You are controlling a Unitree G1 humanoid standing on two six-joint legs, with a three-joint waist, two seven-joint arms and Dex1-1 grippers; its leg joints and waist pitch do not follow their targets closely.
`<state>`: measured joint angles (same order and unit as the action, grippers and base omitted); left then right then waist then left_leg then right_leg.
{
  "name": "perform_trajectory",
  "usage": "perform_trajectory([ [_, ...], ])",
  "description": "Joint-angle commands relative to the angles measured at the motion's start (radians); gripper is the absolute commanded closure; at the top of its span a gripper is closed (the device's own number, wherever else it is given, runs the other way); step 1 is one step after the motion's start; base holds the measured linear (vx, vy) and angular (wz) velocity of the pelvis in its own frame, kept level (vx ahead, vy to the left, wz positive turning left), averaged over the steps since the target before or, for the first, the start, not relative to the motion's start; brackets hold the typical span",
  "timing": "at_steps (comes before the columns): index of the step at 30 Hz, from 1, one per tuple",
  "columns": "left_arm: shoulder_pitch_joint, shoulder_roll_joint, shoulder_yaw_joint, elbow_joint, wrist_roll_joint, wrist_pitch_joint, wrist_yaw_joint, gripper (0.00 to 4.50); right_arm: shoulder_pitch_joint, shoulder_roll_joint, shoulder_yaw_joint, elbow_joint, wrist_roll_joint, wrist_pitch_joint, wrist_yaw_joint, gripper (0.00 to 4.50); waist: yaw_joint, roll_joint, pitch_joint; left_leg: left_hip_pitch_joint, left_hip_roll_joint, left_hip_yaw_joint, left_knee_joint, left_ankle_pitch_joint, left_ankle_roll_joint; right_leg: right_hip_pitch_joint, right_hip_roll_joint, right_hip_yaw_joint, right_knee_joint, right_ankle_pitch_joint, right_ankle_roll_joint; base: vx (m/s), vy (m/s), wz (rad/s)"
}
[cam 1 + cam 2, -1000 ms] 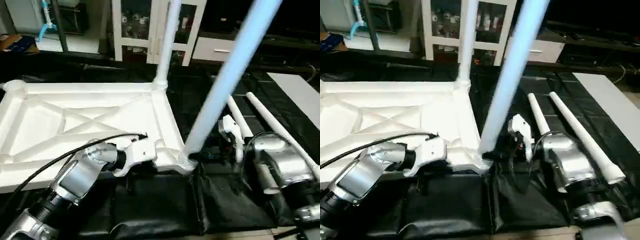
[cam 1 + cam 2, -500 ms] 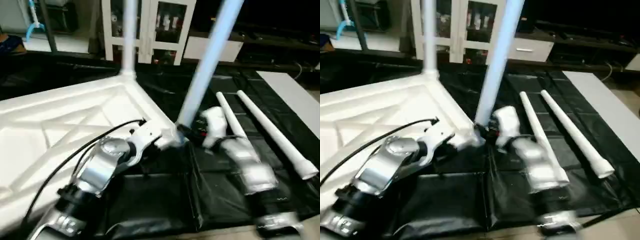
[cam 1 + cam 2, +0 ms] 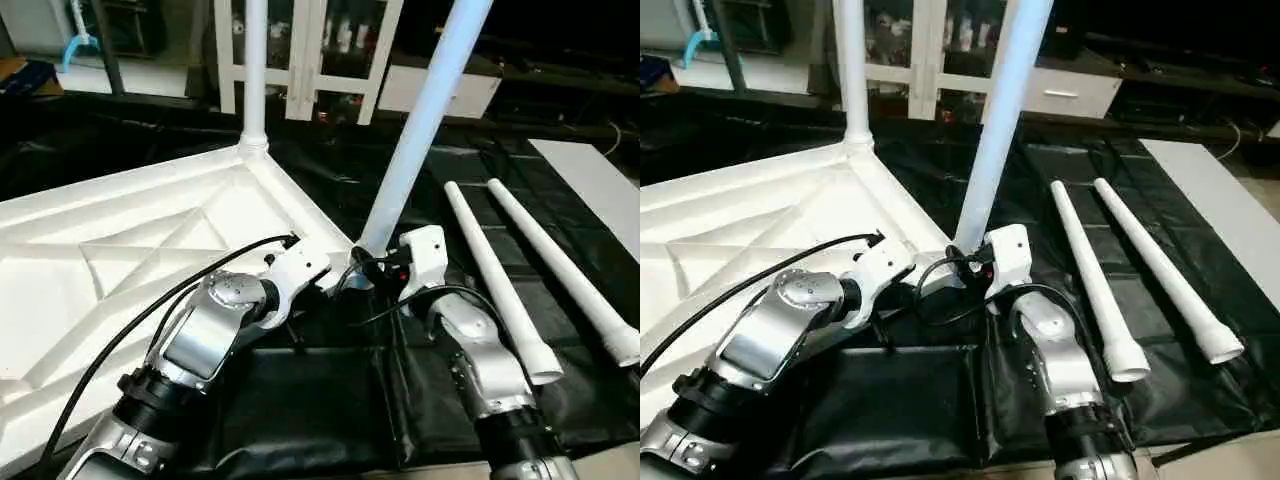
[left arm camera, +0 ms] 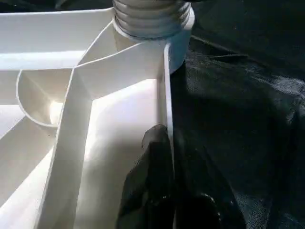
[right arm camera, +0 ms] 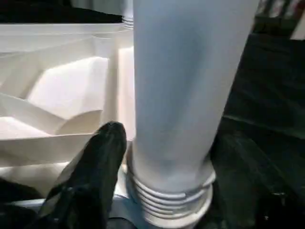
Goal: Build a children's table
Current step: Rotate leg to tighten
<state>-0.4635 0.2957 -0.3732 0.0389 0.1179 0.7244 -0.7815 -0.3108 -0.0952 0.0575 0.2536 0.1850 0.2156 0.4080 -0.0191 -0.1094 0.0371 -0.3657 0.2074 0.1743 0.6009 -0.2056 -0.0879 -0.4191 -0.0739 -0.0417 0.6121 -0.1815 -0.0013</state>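
No writing shows; left gripper (image 4: pixel 167 157) pinches the tabletop (image 3: pixel 120 250) rim, right gripper (image 5: pixel 157 157) spread around a leg (image 5: pixel 186 95).

1. A black sheet (image 3: pixel 300 400) covers the near work surface, creased in places.
2. A white glass-fronted cabinet (image 3: pixel 310 50) stands at the far side.
3. A pale board (image 3: pixel 590 175) lies far right.

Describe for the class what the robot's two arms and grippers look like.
Both forearms are silver metal cylinders with black collars. The left gripper and right gripper sit in white housings with black fingers. A long black cable runs along the left arm; looped black wires hang at the right wrist.
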Motion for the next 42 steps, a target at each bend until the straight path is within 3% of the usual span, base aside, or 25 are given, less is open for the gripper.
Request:
perform_trajectory([
  [1,0.010,0.026,-0.058,-0.046,-0.034,-0.057,-0.096,4.50,0.004,-0.090,0.012,-0.092,0.064,0.061,0.150,1.17,0.005,0.021,-0.054,0.011,0.021,0.002,-0.072,-0.115,0.047,0.057,-0.039,0.036,-0.055,-0.035,-0.201,0.000,0.000,0.00],
  [6,0.043,0.100,-0.082,-0.080,-0.073,-0.151,-0.219,4.50,0.017,-0.252,0.021,-0.123,0.116,0.069,0.403,1.17,0.020,0.022,-0.050,0.011,0.025,0.003,-0.072,-0.157,0.052,0.055,-0.044,0.037,-0.062,-0.107,-0.203,0.000,0.000,0.00],
  [8,0.059,0.132,-0.091,-0.104,-0.100,-0.163,-0.275,4.50,0.016,-0.309,0.018,-0.110,0.121,0.067,0.490,1.17,0.025,0.023,-0.048,0.018,0.027,0.007,-0.072,-0.164,0.045,0.047,-0.044,0.038,-0.064,-0.118,-0.212,0.000,0.000,0.00],
  [13,0.075,0.176,-0.096,-0.127,-0.128,-0.200,-0.338,4.50,-0.005,-0.439,0.041,-0.033,0.114,0.035,0.693,1.17,0.029,0.018,-0.048,0.013,0.028,0.007,-0.071,-0.167,0.048,0.051,-0.045,0.036,-0.062,-0.129,-0.222,0.000,0.000,0.00],
  [21,0.072,0.187,-0.090,-0.117,-0.135,-0.230,-0.351,4.50,-0.037,-0.435,0.077,0.015,0.115,0.002,0.754,1.32,0.027,0.014,-0.051,0.009,0.026,0.005,-0.067,-0.146,0.046,0.052,-0.045,0.035,-0.061,-0.148,-0.220,0.000,0.000,0.00],
  [22,0.073,0.189,-0.090,-0.117,-0.135,-0.232,-0.352,4.50,-0.038,-0.434,0.077,0.018,0.114,0.000,0.759,1.53,0.027,0.001,-0.052,0.007,0.026,0.006,-0.066,-0.137,0.050,0.054,-0.046,0.035,-0.061,-0.144,-0.219,0.000,0.000,0.00],
  [23,0.074,0.191,-0.091,-0.118,-0.137,-0.233,-0.352,4.50,-0.039,-0.434,0.078,0.024,0.115,-0.002,0.768,1.53,0.027,0.001,-0.052,0.007,0.026,0.006,-0.066,-0.137,0.050,0.054,-0.046,0.035,-0.061,-0.144,-0.219,0.000,0.000,0.00],
  [24,0.075,0.194,-0.091,-0.119,-0.139,-0.235,-0.352,4.50,-0.042,-0.433,0.079,0.033,0.114,-0.006,0.775,1.68,0.028,0.008,-0.053,0.008,0.026,0.004,-0.066,-0.128,0.053,0.053,-0.047,0.035,-0.058,-0.142,-0.220,0.000,0.000,0.00],
  [29,0.076,0.197,-0.095,-0.120,-0.145,-0.236,-0.355,4.50,-0.048,-0.419,0.067,0.060,0.129,-0.005,0.782,2.07,0.028,0.011,-0.053,0.008,0.026,0.005,-0.065,-0.123,0.056,0.054,-0.046,0.035,-0.056,-0.125,-0.228,0.000,0.000,0.00],
  [33,0.069,0.182,-0.091,-0.103,-0.137,-0.200,-0.323,4.50,-0.047,-0.379,0.038,0.110,0.107,-0.006,0.660,2.33,0.024,0.011,-0.051,0.009,0.025,0.004,-0.068,-0.153,0.040,0.051,-0.046,0.034,-0.062,-0.171,-0.220,0.000,0.000,0.00],
  [34,0.058,0.160,-0.081,-0.086,-0.124,-0.164,-0.280,4.50,-0.046,-0.342,0.025,0.155,0.058,-0.007,0.517,2.40,0.021,0.011,-0.049,0.006,0.024,0.004,-0.069,-0.167,0.027,0.050,-0.046,0.035,-0.064,-0.200,-0.212,0.000,0.000,0.00],
  [35,0.057,0.156,-0.080,-0.083,-0.122,-0.159,-0.273,4.50,-0.046,-0.338,0.024,0.160,0.051,-0.007,0.499,2.40,0.019,0.011,-0.047,0.005,0.023,0.003,-0.072,-0.177,0.017,0.049,-0.045,0.034,-0.067,-0.228,-0.201,0.000,0.000,0.00],
  [37,0.034,0.109,-0.059,-0.053,-0.093,-0.108,-0.182,4.50,-0.047,-0.285,0.000,0.209,-0.003,0.005,0.301,2.49,0.011,0.011,-0.047,0.007,0.021,-0.002,-0.074,-0.230,-0.026,0.047,-0.046,0.033,-0.077,-0.336,-0.160,0.000,0.000,0.00],
  [39,0.004,0.050,-0.028,-0.017,-0.061,-0.051,-0.072,4.50,-0.047,-0.238,-0.023,0.228,-0.043,0.041,0.129,2.55,0.004,0.008,-0.049,0.009,0.021,-0.006,-0.075,-0.253,-0.036,0.045,-0.045,0.032,-0.081,-0.348,-0.141,0.000,0.000,0.00],
  [40,-0.016,0.003,0.000,0.005,-0.048,-0.008,0.003,4.50,-0.051,-0.203,-0.033,0.240,-0.079,0.067,0.002,2.56,0.002,0.012,-0.048,0.010,0.021,-0.005,-0.075,-0.252,-0.038,0.042,-0.043,0.033,-0.078,-0.335,-0.142,0.000,0.000,0.00],
  [42,-0.042,-0.061,0.033,0.033,-0.032,0.042,0.097,4.50,-0.063,-0.143,-0.057,0.266,-0.117,0.084,-0.185,2.57,-0.004,0.011,-0.047,0.012,0.016,-0.006,-0.075,-0.274,-0.052,0.038,-0.042,0.032,-0.083,-0.366,-0.127,0.000,0.000,0.00],
])
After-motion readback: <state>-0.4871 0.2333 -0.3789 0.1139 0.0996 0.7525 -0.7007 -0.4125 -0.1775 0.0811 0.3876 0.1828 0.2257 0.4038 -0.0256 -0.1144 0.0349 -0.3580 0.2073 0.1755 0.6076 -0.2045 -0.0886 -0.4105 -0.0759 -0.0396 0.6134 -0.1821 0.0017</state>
